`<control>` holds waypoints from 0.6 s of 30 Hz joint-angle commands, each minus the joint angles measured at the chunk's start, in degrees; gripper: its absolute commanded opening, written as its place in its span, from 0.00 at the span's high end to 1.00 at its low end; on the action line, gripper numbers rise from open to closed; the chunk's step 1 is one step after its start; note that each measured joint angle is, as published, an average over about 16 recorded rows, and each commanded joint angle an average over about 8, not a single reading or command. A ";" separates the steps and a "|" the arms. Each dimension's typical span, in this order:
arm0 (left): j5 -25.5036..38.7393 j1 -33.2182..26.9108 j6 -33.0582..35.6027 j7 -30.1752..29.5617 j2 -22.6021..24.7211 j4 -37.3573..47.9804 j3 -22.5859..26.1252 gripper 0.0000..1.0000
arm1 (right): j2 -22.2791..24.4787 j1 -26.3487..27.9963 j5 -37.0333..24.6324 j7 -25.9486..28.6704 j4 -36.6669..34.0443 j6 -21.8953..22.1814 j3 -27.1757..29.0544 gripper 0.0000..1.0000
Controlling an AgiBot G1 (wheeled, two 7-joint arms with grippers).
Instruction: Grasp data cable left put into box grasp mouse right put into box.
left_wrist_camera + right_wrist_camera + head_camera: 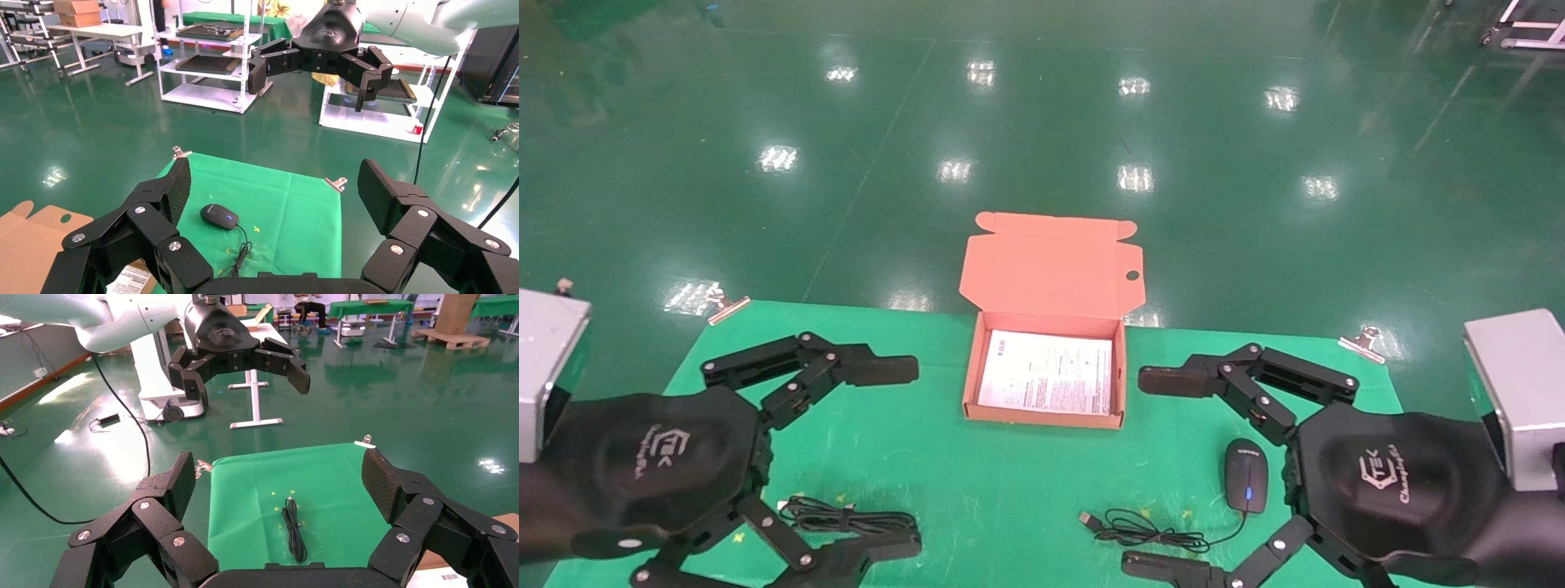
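The salmon-orange box [1042, 416] stands open at the table's back centre, lid [1050, 265] upright, a white leaflet [1046, 384] inside. The data cable [846, 516] lies bundled at the front left; it also shows in the right wrist view [294, 530]. The black mouse [1246, 475] with a blue-lit wheel lies at the front right, its thin cord [1148, 531] trailing left; it also shows in the left wrist view [219, 216]. My left gripper [903, 457] hovers open above the cable. My right gripper [1152, 472] hovers open, just left of the mouse. Both are empty.
A green cloth [977, 490] covers the table, held by metal clips at the back corners [727, 308] [1361, 343]. Grey blocks stand at the far left [543, 359] and far right [1520, 384]. Green floor lies beyond the back edge.
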 commanded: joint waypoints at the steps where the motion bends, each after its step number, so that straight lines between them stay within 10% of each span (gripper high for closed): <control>1: 0.00 0.00 0.00 0.00 0.00 0.00 0.00 0.00 | 0.00 0.00 0.00 0.00 0.00 0.00 0.00 0.00; 18: 0.07 0.00 0.09 -0.11 0.00 -0.03 0.09 0.00 | 0.09 0.04 -0.17 0.01 0.09 -0.08 -0.06 0.00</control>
